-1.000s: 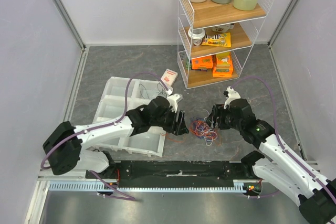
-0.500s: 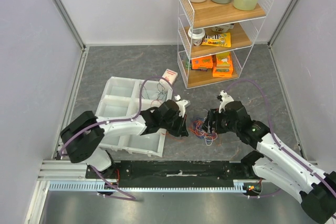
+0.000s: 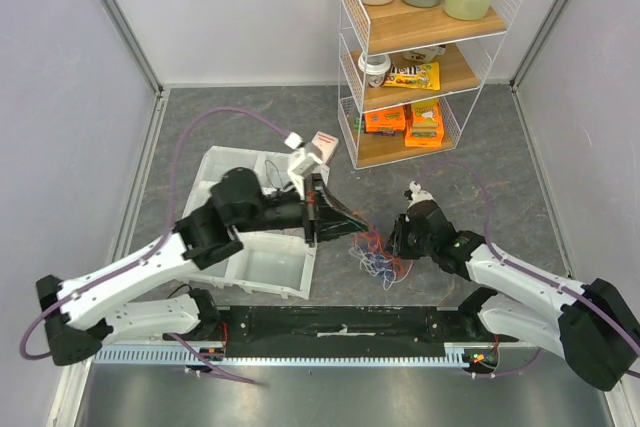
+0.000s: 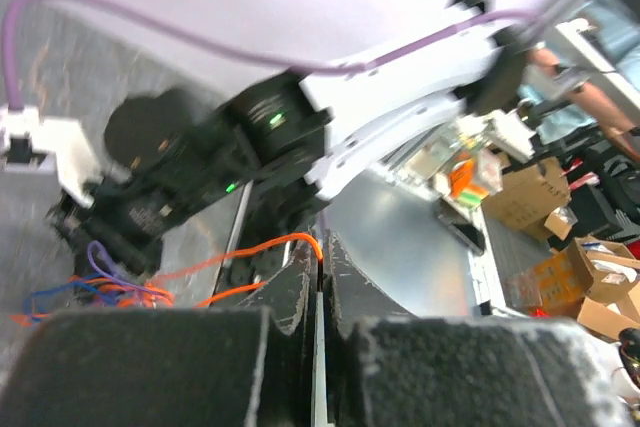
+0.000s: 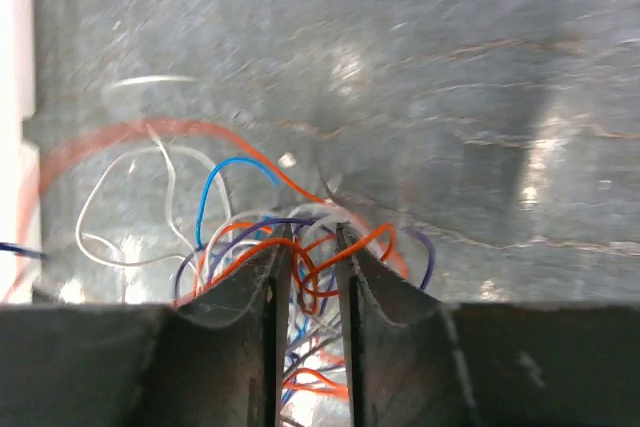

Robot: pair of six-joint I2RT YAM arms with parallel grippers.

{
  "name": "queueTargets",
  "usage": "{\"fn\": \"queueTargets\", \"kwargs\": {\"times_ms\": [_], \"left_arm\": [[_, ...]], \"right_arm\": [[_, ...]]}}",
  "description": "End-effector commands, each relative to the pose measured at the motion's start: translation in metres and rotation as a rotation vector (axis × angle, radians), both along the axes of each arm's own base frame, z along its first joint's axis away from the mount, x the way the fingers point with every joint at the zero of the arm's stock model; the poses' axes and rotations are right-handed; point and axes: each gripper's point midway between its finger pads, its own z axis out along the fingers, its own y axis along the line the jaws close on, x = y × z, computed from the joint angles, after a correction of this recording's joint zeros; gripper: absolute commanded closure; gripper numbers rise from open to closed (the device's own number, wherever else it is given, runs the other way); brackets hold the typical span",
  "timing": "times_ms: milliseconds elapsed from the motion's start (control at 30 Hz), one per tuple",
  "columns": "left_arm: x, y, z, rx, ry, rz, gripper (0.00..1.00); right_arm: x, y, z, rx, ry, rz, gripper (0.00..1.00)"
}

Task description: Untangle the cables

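The cables (image 3: 376, 253) are a small tangle of orange, blue, white and purple wires on the grey table between my two grippers. My left gripper (image 3: 354, 225) is raised just left of the tangle. In the left wrist view that gripper (image 4: 322, 243) is shut on one orange cable (image 4: 240, 252), which runs tight down to the rest of the tangle (image 4: 90, 289). My right gripper (image 3: 394, 246) is low on the right side of the tangle. In the right wrist view its jaws (image 5: 312, 233) stand narrow, still closing on a bunch of orange and blue strands (image 5: 318, 277).
A white compartment tray (image 3: 222, 169) lies under and behind the left arm. A wire shelf rack (image 3: 420, 57) with bottles and snack packs stands at the back right, a small white box (image 3: 322, 147) beside it. A black rail (image 3: 340, 323) runs along the near edge.
The left gripper closed on an orange cable and rose, the arm swinging up over the tray. The right gripper sank onto the tangle and its jaws narrowed.
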Motion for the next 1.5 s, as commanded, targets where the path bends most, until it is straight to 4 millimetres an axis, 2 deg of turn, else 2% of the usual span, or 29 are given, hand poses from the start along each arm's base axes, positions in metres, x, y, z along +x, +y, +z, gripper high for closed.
{"fn": "queueTargets", "kwargs": {"times_ms": [0,100,167,233,333,367,467,533,633,767,833,933,1033,1133,1267,1367,1400,1467], "left_arm": [[-0.038,0.043,0.110,-0.267,-0.205,-0.064,0.98],[-0.049,0.070,0.157,-0.366,-0.281,-0.039,0.98],[-0.050,0.080,0.180,-0.398,-0.307,-0.008,0.98],[-0.047,0.082,0.196,-0.406,-0.314,0.018,0.98],[-0.027,0.072,0.195,-0.357,-0.273,0.092,0.98],[-0.017,0.069,0.192,-0.337,-0.255,0.136,0.98],[0.004,0.049,0.176,-0.264,-0.212,0.179,0.99],[0.013,0.036,0.167,-0.234,-0.195,0.187,0.98],[0.024,0.020,0.156,-0.197,-0.178,0.194,0.98],[0.034,0.005,0.147,-0.167,-0.168,0.198,0.98],[0.036,0.001,0.148,-0.168,-0.165,0.195,0.98],[0.035,-0.003,0.148,-0.168,-0.157,0.182,0.98],[0.032,-0.006,0.149,-0.171,-0.152,0.158,0.98],[0.024,-0.006,0.162,-0.207,-0.164,0.114,0.98],[0.005,-0.002,0.188,-0.283,-0.199,0.024,0.98],[-0.007,0.001,0.206,-0.322,-0.213,-0.029,0.98],[-0.009,0.005,0.214,-0.337,-0.225,-0.033,0.98],[-0.011,0.010,0.227,-0.352,-0.247,-0.026,0.99]], "right_arm": [[0.029,-0.029,0.001,-0.078,-0.091,-0.234,0.72],[0.033,-0.056,-0.003,-0.154,-0.101,-0.350,0.74],[0.035,-0.076,-0.003,-0.199,-0.098,-0.428,0.76],[0.038,-0.097,0.001,-0.243,-0.099,-0.498,0.75],[0.046,-0.119,0.023,-0.286,-0.141,-0.560,0.71],[0.050,-0.116,0.033,-0.279,-0.164,-0.525,0.65],[0.054,-0.081,0.075,-0.173,-0.200,-0.320,0.46],[0.049,-0.054,0.109,-0.074,-0.253,-0.181,0.31],[0.036,-0.031,0.156,-0.002,-0.341,0.010,0.20],[0.000,0.012,0.225,0.202,-0.504,0.330,0.17],[-0.017,0.024,0.251,0.287,-0.604,0.450,0.16],[-0.032,0.038,0.267,0.368,-0.647,0.570,0.17],[-0.032,0.048,0.277,0.420,-0.690,0.602,0.20],[-0.019,0.059,0.275,0.458,-0.698,0.571,0.29],[0.000,0.083,0.243,0.510,-0.614,0.497,0.48],[0.019,0.090,0.194,0.444,-0.510,0.387,0.64],[0.025,0.088,0.174,0.409,-0.461,0.331,0.67],[0.039,0.069,0.126,0.303,-0.348,0.157,0.66]]}}
